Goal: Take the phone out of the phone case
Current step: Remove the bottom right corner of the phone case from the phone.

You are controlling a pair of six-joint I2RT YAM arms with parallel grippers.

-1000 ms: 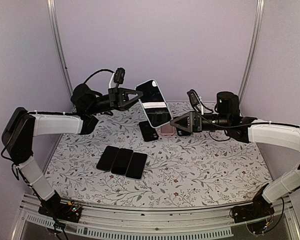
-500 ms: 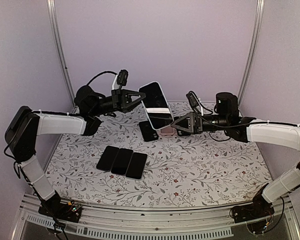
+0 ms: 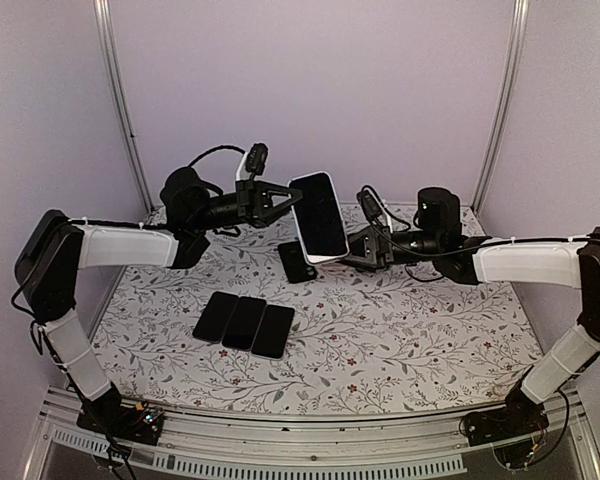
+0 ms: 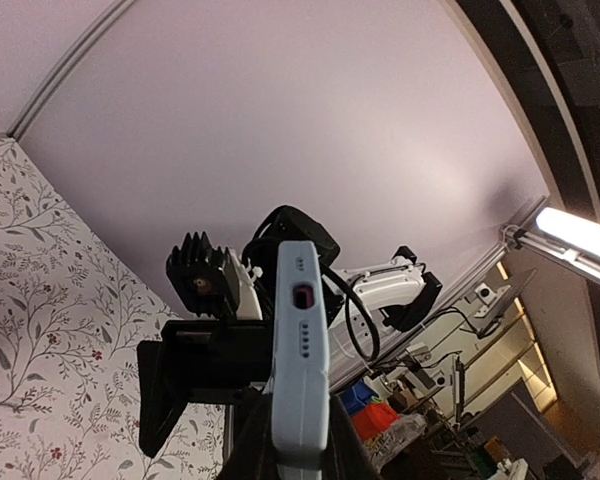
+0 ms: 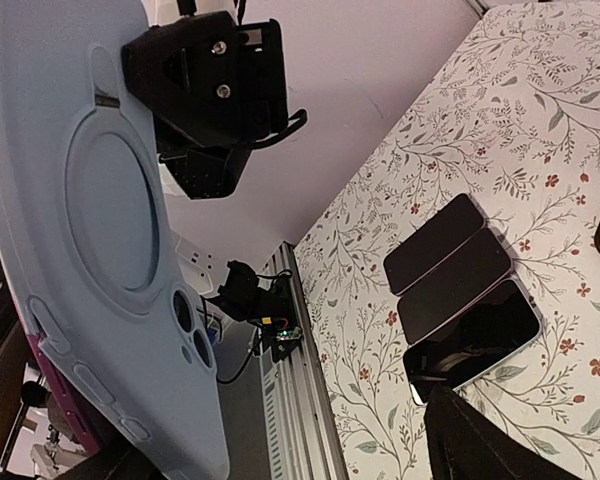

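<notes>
A phone with a dark screen sits in a pale blue case (image 3: 318,215) that is held up in the air, tilted. My left gripper (image 3: 280,200) is shut on its left edge. The left wrist view shows the case edge-on (image 4: 300,340) between my fingers (image 4: 248,452). My right gripper (image 3: 352,250) is open at the case's lower right edge. In the right wrist view the back of the case (image 5: 100,220), with its ring and camera holes, fills the left side, close to the left finger. The right finger (image 5: 480,440) stands well apart. A magenta phone edge (image 5: 50,400) shows along the case.
Three dark phones (image 3: 245,322) lie side by side on the floral table mat (image 3: 410,330), also in the right wrist view (image 5: 460,280). A black case or phone (image 3: 298,262) lies just below the held case. Frame posts stand at the back corners.
My left gripper has carried the cased phone to the right and a little down. My right gripper has moved left, up to the case's lower edge.
</notes>
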